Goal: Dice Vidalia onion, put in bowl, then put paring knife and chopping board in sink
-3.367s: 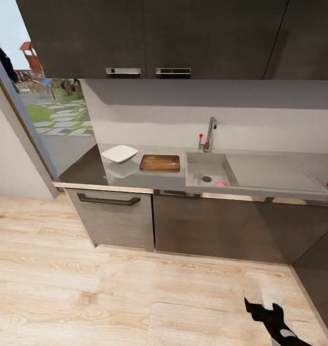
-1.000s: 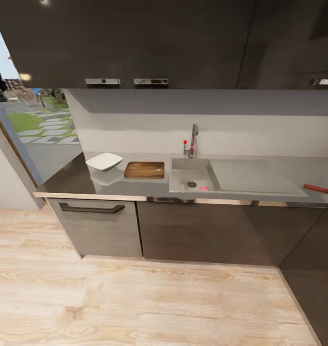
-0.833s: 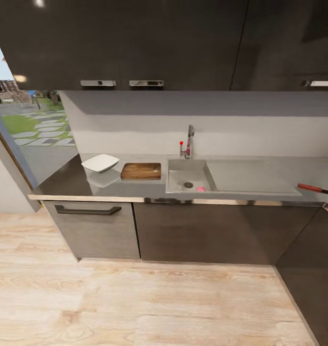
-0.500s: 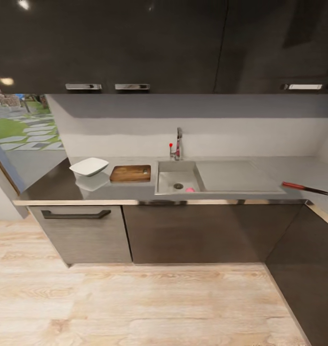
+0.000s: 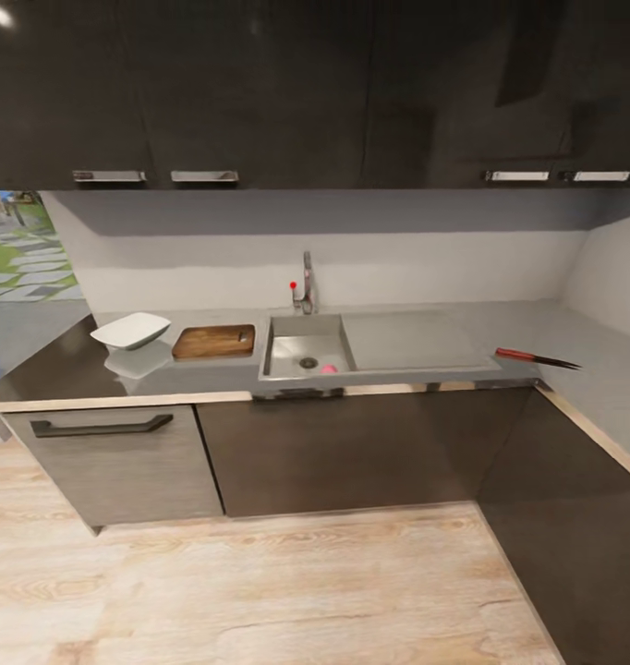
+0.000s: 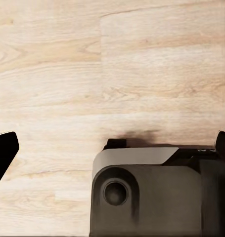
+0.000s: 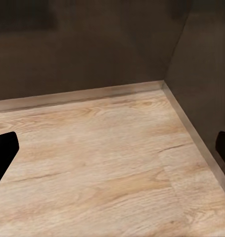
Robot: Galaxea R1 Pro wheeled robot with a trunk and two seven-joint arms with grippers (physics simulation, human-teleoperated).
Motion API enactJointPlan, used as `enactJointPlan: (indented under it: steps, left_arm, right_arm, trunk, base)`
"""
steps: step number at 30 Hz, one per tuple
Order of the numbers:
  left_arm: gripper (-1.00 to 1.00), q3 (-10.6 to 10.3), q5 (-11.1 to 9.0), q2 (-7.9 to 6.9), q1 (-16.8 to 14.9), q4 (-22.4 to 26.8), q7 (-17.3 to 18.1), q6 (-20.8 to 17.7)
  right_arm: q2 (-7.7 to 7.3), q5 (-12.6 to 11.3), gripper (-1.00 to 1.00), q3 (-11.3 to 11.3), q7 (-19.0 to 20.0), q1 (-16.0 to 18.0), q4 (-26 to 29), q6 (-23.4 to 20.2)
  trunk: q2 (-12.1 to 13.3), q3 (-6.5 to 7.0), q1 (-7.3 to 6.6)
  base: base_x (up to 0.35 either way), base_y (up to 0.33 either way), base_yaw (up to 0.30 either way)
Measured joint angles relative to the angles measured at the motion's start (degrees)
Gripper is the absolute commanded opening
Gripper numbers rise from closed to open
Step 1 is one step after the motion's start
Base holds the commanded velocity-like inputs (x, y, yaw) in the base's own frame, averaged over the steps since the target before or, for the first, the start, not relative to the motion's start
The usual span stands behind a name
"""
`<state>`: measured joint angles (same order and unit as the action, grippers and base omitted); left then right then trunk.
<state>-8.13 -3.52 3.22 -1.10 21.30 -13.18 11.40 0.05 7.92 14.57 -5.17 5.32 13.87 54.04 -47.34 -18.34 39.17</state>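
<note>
Head camera swung rightward and the view with it, paring knife on the bench now fully in frame where only its red handle showed, right arm gone from the lower corner, corner wall newly visible

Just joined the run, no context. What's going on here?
Nothing is being handled yet. Both claws, left and right, are open over the wood floor, holding nothing. On the countertop, the bowl and chopping board sit left of the sink. A small pink object, likely the onion, lies by the drain. The paring knife lies right of the drainboard.
</note>
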Motion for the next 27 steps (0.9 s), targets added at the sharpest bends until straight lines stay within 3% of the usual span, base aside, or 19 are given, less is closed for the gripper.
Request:
enactJointPlan:
  steps: [3,5,6,8,9,10,11,13,15,16,20,27]
  left_arm:
    - [1.0,0.1,0.2,0.86,0.0,2.3,-0.2,-2.0]
    - [1.0,0.0,0.2,1.71,0.0,8.6,-0.2,-9.4]
    - [1.0,0.0,0.3,2.17,0.0,12.6,-0.1,-15.1]
    - [1.0,-0.2,0.2,2.72,0.0,22.7,0.1,-30.2]
    - [1.0,-0.2,0.2,2.8,0.0,25.5,0.1,-34.2]
    - [1.0,-0.3,0.2,2.93,-0.1,30.6,0.2,-40.7]
    - [1.0,-0.3,0.2,2.98,-0.1,33.4,0.2,-43.6]
    - [1.0,-0.3,0.1,3.99,-0.5,46.3,0.1,-52.8]
    - [1.0,-0.4,0.1,4.66,-0.9,55.3,0.0,-58.9]
    - [1.0,-0.4,0.2,4.93,-1.8,59.5,0.0,-63.8]
    - [1.0,-0.5,0.0,5.23,-8.2,63.4,0.0,-68.1]
    - [1.0,-0.5,-0.3,5.31,-19.5,63.7,0.0,-68.9]
  right_arm:
    - [0.03,0.0,1.0,0.0,0.0,0.0,0.0,0.0]
    - [0.01,0.0,1.0,0.0,0.0,0.0,0.0,0.0]
    - [0.01,0.0,1.0,0.0,0.0,0.0,0.0,0.0]
    - [-0.02,0.0,1.0,0.0,0.0,0.0,0.0,0.0]
    - [-0.03,0.0,1.0,0.0,0.0,0.0,0.0,0.0]
    - [-0.04,0.0,1.0,0.0,0.0,0.0,0.0,-0.1]
    - [-0.02,0.0,1.0,0.0,0.0,0.0,0.0,-0.1]
    - [0.02,0.0,1.0,0.0,0.0,0.0,0.0,-0.1]
    - [0.0,0.0,1.0,0.0,0.0,0.0,0.0,-0.1]
    - [-0.02,0.0,1.0,0.0,0.0,0.0,0.0,-0.1]
    - [-0.03,0.0,1.0,0.0,0.0,0.0,0.0,-0.2]
    - [-0.05,0.1,1.0,0.0,-0.1,0.0,0.0,-0.4]
  trunk:
    - [0.0,0.14,0.0]
    - [0.0,0.16,0.0]
    - [0.0,0.18,0.0]
    - [0.0,0.19,0.0]
    - [0.0,0.18,0.0]
    - [0.0,0.19,0.0]
    - [0.0,0.19,0.0]
    - [0.0,0.19,0.0]
    - [0.0,0.19,0.0]
    - [0.0,0.19,0.0]
    - [0.0,0.19,0.0]
    - [0.0,0.19,0.0]
  base:
    - [0.0,-0.002,-0.031]
    - [0.0,-0.001,-0.01]
    - [0.0,0.0,-0.005]
    - [0.0,0.0,-0.003]
    - [0.0,0.0,-0.002]
    - [0.0,0.0,-0.001]
    - [0.0,0.0,0.0]
    - [0.0,0.0,0.0]
    - [0.0,0.0,0.0]
    - [0.0,0.0,0.0]
    - [0.0,0.0,0.0]
    - [0.0,0.0,0.0]
